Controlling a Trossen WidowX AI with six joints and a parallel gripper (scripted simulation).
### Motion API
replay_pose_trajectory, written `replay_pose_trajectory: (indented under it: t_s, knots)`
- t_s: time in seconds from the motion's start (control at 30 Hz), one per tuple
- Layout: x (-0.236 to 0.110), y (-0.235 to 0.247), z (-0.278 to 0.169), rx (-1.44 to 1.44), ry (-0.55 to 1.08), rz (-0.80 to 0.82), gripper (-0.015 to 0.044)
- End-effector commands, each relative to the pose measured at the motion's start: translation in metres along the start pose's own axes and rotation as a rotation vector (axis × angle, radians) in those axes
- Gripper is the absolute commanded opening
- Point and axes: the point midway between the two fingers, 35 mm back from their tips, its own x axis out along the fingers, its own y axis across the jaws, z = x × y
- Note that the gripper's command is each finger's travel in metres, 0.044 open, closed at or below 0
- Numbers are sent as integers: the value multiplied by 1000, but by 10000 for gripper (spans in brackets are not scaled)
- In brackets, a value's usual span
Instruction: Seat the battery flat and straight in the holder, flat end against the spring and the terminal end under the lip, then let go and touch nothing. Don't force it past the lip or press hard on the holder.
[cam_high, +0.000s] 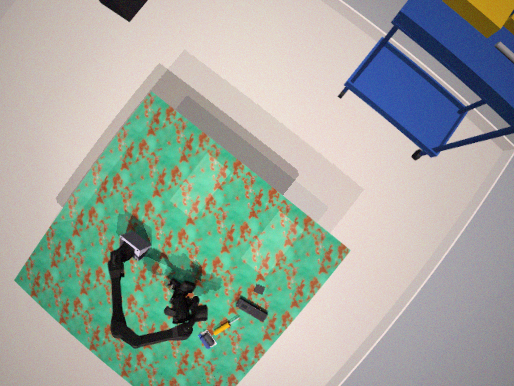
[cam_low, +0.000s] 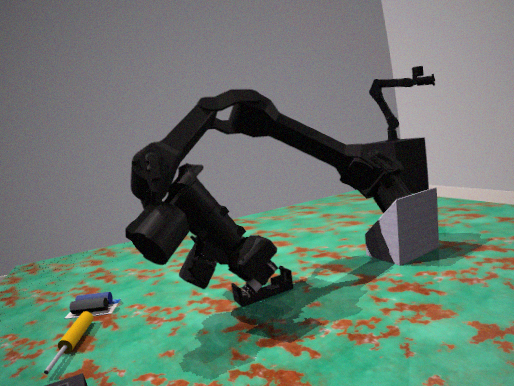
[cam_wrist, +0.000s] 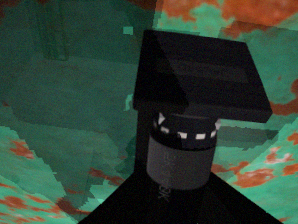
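Observation:
My gripper (cam_low: 254, 283) (cam_wrist: 173, 177) is shut on the battery (cam_wrist: 180, 159), a grey cylinder with a black-and-white dashed band near its far end. In the wrist view the battery points at the black holder (cam_wrist: 200, 76) (cam_low: 280, 280), and its far end goes in under the holder's near edge. The spring is hidden. In the exterior view the gripper is tilted steeply down, with its tip in the near end of the holder on the green mat (cam_low: 350, 320). In the top view the wrist (cam_high: 186, 300) covers the holder and the battery.
A yellow-handled screwdriver (cam_high: 222, 327) (cam_low: 75, 332) and a blue-and-grey roll on a white card (cam_high: 207, 340) (cam_low: 92, 302) lie near the arm. A black bar (cam_high: 251, 308) and a small dark cube (cam_high: 259, 289) lie farther off. A blue cart (cam_high: 415, 100) stands off the mat.

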Motion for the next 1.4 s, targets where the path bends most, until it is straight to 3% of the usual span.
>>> replay_pose_trajectory:
  t_s: [0.0, 1.37]
  knots:
    - [-4, 0, 6, 12, -19, 7, 72]
    - [-2, 1, 7, 8, -75, 16, 72]
